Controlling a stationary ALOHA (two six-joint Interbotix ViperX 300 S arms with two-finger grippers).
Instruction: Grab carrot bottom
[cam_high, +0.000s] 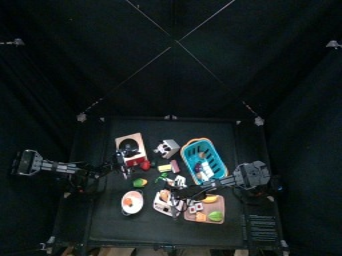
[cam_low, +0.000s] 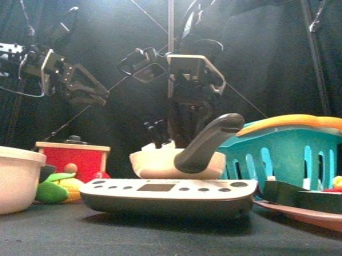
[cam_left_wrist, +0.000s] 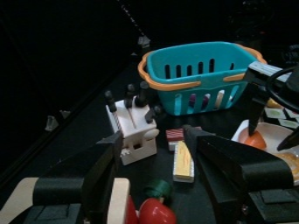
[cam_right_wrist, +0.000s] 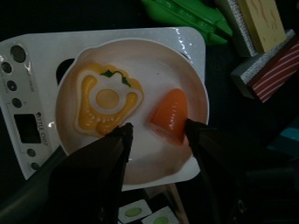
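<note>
- Top view: high overhead, facing straight down; table (cam_high: 100, 215) small at centre, seen whole.
- Front view: table height, level across; toy stove close and large, teal basket (cam_low: 287, 150) beside it.
- Left wrist view: slanting ahead past the left gripper (cam_left_wrist: 158, 166); same teal basket beyond its jaws.
- Right wrist view: close, looking down between the right gripper (cam_right_wrist: 158, 144) jaws onto a white frying pan; pan shared with top view.

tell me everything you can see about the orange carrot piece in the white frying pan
The carrot piece is a small, smooth orange wedge that looks like toy plastic, broad at one end and tapering at the other. It lies flat in the white frying pan, near the rim, apart from the yellow pepper slice. The right pincer hovers open above it, one jaw on each side, not touching it.
</note>
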